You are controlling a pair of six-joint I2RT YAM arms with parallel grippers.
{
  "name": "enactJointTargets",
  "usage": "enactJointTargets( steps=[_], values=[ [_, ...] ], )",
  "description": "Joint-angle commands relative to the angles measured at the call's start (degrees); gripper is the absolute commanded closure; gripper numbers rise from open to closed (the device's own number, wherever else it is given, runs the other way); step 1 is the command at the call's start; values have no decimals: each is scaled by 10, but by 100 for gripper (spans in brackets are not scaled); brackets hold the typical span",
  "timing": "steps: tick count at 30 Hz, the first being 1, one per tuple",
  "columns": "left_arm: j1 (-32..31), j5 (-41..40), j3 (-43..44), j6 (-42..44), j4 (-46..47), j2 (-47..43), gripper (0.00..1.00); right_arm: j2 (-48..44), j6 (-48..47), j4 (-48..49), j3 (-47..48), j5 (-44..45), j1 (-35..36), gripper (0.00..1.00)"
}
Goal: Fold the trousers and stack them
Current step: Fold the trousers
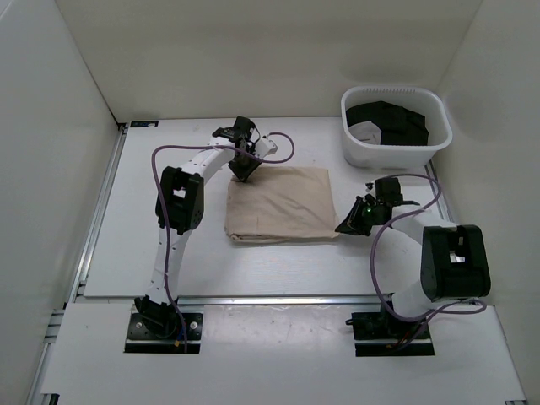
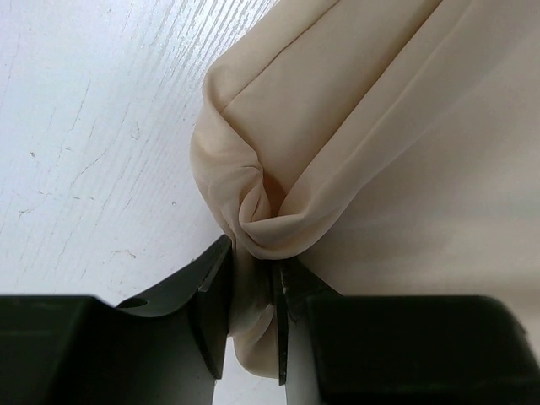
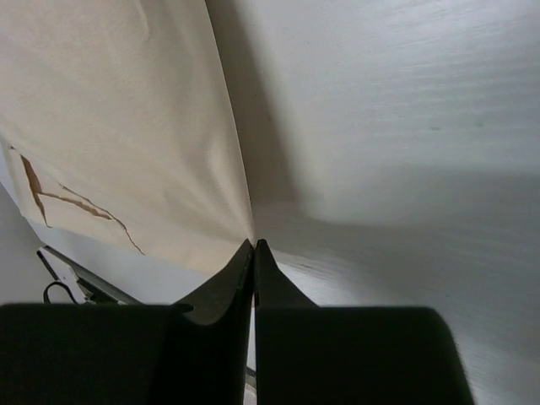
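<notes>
Left pincer point(image 2: 253, 278) closed narrow on a bunched corner of the trousers point(image 2: 380, 126): a twisted knot of beige cloth squeezed between the dark fingers point(image 2: 215, 304) and spilling out beneath them, the pinched part itself hidden between the pads. Just ahead of that pincer, soft folds fanning up and to the right, cut off by the frame edge; to its left, bare white desk point(image 2: 84, 126). Right pincer point(image 3: 254, 251) pressed together to a thin line, tips meeting exactly where the cloth's edge runs in, seemingly nipping that edge, though any cloth between the fingers too thin and too hidden to see. Left of those tips, a broad beige sheet with a few fine brown lines, crease or stain impossible to tell; right of them, shadowed desk. Low on the left, something dark and thin, too cut off to name. From above, a folded, roughly rectangular pad of cloth lying flat between the two pincers, one at its far left corner, the other at its near right corner. Beyond the right pincer and well apart from it, a white basket point(image 1: 350, 126) holding dark items point(image 1: 390, 121), too jumbled to identify.
</notes>
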Motion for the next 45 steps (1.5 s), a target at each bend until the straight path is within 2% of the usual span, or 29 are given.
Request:
enactJointTargets(
  steps=[1,3,6,7,9,10,12,13,14,16,19,20,22,23,28,31,34,38,42,45],
  values=[
    [11,-26,18,10,11,-2,65,-34,-25,-52,-14,8,-23,100],
    [16,-26,18,10,11,-2,65,-34,-31,-58,-19,8,-28,100],
    [16,-31,18,3,11,-2,50,-21,-37,-58,-1,-12,-28,98],
    [16,-32,18,3,11,-2,47,-12,-37,-67,7,-12,-28,84],
    [16,-37,18,-2,11,-2,36,-12,-52,-78,21,-12,-28,66],
    [16,-37,25,-2,17,-8,31,-12,-53,-86,27,-12,-28,46],
    [16,-42,25,-14,17,-20,17,-24,-67,-97,35,-5,-28,35],
    [16,-42,32,-14,17,-31,14,-30,-67,-111,42,1,-28,33],
    [16,-42,39,-20,17,-39,0,-35,-74,-118,49,8,-28,32],
    [16,-42,52,-25,17,-57,0,-52,-80,-135,56,17,-28,32],
    [16,-49,52,-50,17,-122,0,-85,-86,-179,75,37,-28,26],
    [16,-57,52,-57,24,-137,0,-93,-86,-194,84,47,-28,13],
    [28,-57,35,-87,31,-170,0,-111,-102,-224,121,67,-28,7],
    [34,-57,27,-99,36,-204,0,-111,-102,-257,135,86,-35,1],
    [83,-40,-40,-148,36,-294,0,-124,-123,-323,209,93,-82,1],
    [127,-40,-113,-173,31,-350,0,-124,-130,-361,251,98,-126,1],
    [198,-9,-195,-186,12,-410,0,-124,-142,-398,286,127,-175,1],
    [292,32,-317,-191,6,-488,0,-129,-142,-423,312,191,-186,1],
    [341,32,-447,-191,1,-556,0,-129,-130,-423,331,191,-197,1],
    [368,32,-490,-198,1,-601,0,-129,-130,-423,338,186,-203,1]
  ],
)
